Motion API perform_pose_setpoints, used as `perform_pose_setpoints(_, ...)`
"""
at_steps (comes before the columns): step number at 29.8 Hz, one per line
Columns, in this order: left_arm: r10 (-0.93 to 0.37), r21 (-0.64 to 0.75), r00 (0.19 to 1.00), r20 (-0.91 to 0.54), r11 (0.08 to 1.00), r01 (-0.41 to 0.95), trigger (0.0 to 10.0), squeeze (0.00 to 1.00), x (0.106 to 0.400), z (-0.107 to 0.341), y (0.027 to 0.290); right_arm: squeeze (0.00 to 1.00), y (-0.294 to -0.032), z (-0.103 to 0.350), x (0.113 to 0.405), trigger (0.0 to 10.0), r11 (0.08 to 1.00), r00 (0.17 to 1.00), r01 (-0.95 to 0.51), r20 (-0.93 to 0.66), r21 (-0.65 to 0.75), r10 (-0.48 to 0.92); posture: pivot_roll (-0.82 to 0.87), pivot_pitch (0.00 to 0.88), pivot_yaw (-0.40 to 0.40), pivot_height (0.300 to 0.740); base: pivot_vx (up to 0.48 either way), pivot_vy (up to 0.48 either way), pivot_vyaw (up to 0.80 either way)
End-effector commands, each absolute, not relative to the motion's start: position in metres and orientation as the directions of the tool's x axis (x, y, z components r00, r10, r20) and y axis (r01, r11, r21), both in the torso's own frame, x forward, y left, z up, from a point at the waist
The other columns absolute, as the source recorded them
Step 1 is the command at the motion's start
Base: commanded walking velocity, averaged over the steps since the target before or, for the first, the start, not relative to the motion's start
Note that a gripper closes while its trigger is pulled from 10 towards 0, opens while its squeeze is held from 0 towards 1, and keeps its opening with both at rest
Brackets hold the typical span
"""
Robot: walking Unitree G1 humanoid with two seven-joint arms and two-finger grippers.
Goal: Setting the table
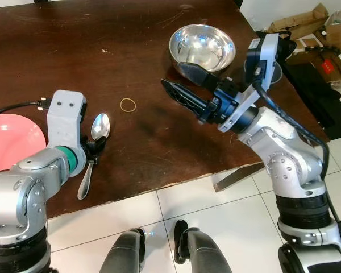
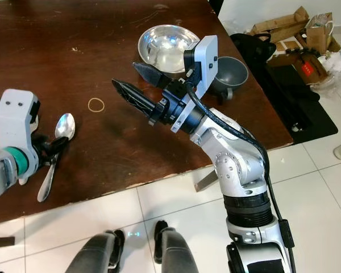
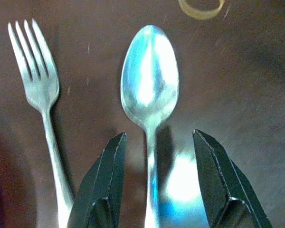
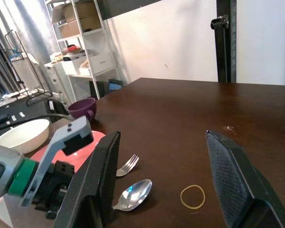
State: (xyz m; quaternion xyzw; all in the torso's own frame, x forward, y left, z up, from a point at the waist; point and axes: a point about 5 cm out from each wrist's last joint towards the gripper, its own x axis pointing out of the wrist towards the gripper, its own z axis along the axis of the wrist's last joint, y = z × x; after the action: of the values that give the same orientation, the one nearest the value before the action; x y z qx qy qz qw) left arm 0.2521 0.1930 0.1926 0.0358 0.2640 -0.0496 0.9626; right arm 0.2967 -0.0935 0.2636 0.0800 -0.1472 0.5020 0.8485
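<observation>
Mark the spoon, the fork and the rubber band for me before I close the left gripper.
spoon [image 3: 149, 76], left wrist view, middle of its bowl.
fork [image 3: 38, 71], left wrist view, base of its tines.
rubber band [image 1: 128, 104], left eye view, on the loop lying on the table.

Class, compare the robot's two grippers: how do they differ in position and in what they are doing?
The left gripper is low at the table, its open fingers straddling the spoon handle; the right gripper is raised above the table, around nothing. The left gripper points away from the robot, beside the fork; the right points leftward across the table. Both are open.
</observation>
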Motion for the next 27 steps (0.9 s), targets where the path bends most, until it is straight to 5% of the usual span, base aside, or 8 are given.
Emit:
perform_pose_setpoints(1, -0.090, 0.064, 0.840, -0.535, 0.987, 0.147, 10.0, 0.00, 0.244, 0.191, 0.194, 0.00, -0.092, 0.261, 0.292, 10.0, 0.433, 0.409, -0.901, 0.313, -0.009, 0.858, 0.17, 0.174, 0.009, 0.740, 0.000, 0.000, 0.00)
perform_pose_setpoints(10, -0.127, 0.037, 0.801, -0.584, 0.982, 0.183, 10.0, 0.00, 0.230, 0.187, 0.194, 0.00, -0.082, 0.242, 0.274, 10.0, 0.251, 0.244, -0.968, 0.241, 0.005, 0.939, 0.19, 0.177, 0.013, 0.740, 0.000, 0.000, 0.00)
perform_pose_setpoints(27, -0.058, 0.089, 0.776, -0.629, 0.985, 0.146, 10.0, 0.00, 0.233, 0.169, 0.196, 0.00, -0.078, 0.236, 0.271, 10.0, 0.222, 0.223, -0.975, 0.228, 0.030, 0.948, 0.17, 0.165, 0.022, 0.740, 0.000, 0.000, 0.00)
